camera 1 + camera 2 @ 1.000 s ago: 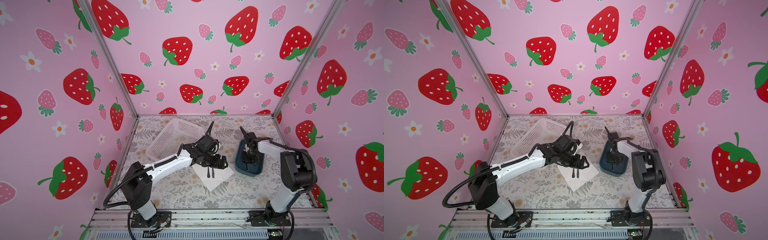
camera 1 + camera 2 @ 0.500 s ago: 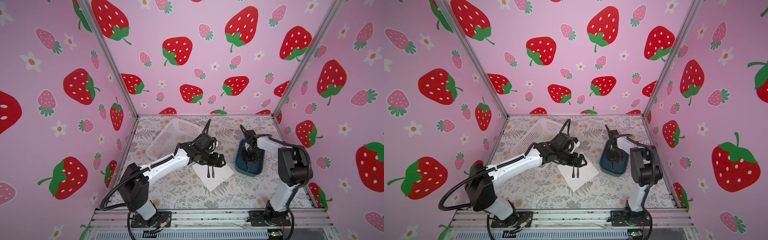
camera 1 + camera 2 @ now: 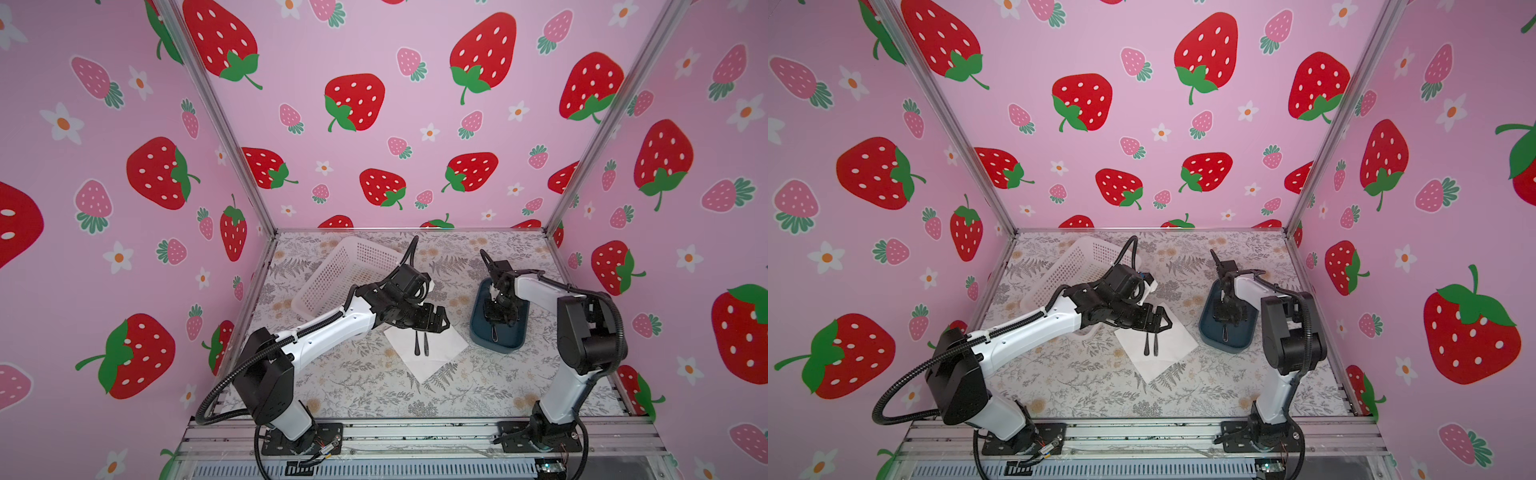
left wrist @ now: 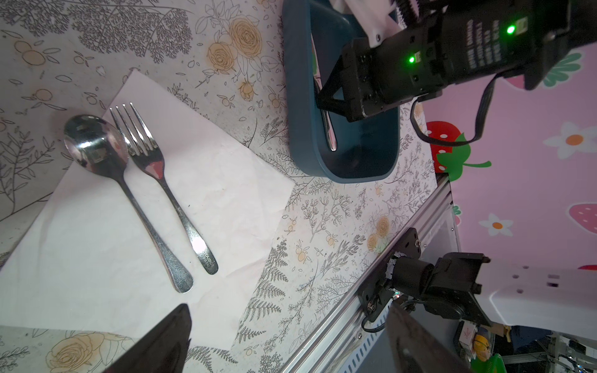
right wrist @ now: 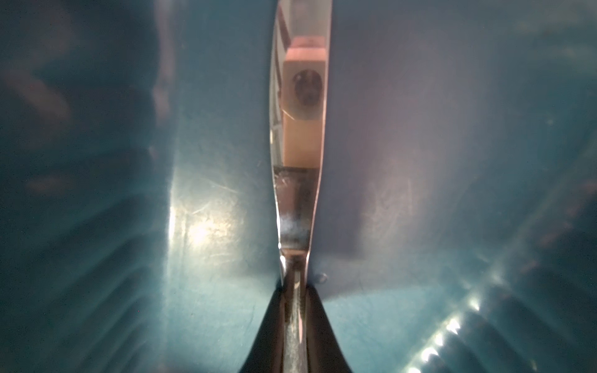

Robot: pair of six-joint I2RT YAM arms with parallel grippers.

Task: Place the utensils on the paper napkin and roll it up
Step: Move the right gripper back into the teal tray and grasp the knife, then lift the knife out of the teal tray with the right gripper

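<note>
The white paper napkin point(image 3: 430, 353) point(image 3: 1160, 353) point(image 4: 97, 232) lies mid-table with two utensils on it, a spoon point(image 4: 97, 145) and a fork point(image 4: 151, 161), side by side; in both top views they show as dark handles point(image 3: 420, 345) point(image 3: 1150, 345). My left gripper point(image 3: 436, 324) point(image 4: 289, 310) hovers open just over their bowl ends, holding nothing. A knife point(image 5: 300, 129) lies in the dark blue tray point(image 3: 494, 347) point(image 3: 1225, 347) point(image 4: 300, 129). My right gripper point(image 3: 498, 316) point(image 5: 294, 290) reaches down into the tray, shut on the knife's handle.
A white perforated basket point(image 3: 345, 270) point(image 3: 1067, 266) stands tilted at the back left, behind the left arm. The metal frame rail point(image 3: 415, 432) runs along the table's front edge. Pink strawberry walls enclose the other three sides.
The left arm has shifted only slightly above the napkin. The right gripper stays down in the blue tray on the knife.
</note>
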